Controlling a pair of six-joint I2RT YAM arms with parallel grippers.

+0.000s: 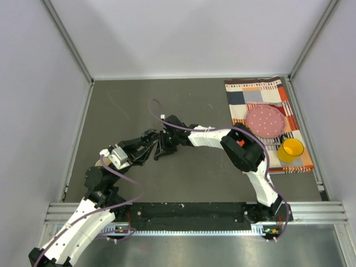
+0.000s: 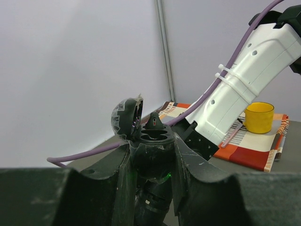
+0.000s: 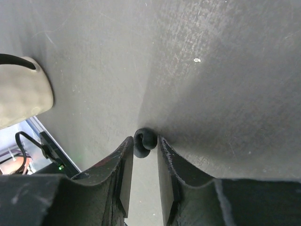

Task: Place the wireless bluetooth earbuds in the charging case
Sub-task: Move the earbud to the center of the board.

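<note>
My left gripper [image 2: 153, 162] is shut on the black charging case [image 2: 151, 149] and holds it upright above the table with its lid [image 2: 126, 117] hinged open to the left. One black earbud [image 2: 155, 122] with a red mark pokes up from the far socket. In the right wrist view, another small black earbud [image 3: 144, 142] lies on the grey table, pinched between the very tips of my right gripper [image 3: 145, 147]. In the top view, both grippers [image 1: 151, 142] [image 1: 167, 146] meet near the table's middle.
A patterned cloth [image 1: 245, 92] lies at the back right, carrying a pink plate [image 1: 266, 119] and a yellow cup [image 1: 290, 150]. The right arm's white forearm [image 2: 249, 70] and purple cable [image 2: 80, 153] pass close behind the case. Grey walls enclose the table.
</note>
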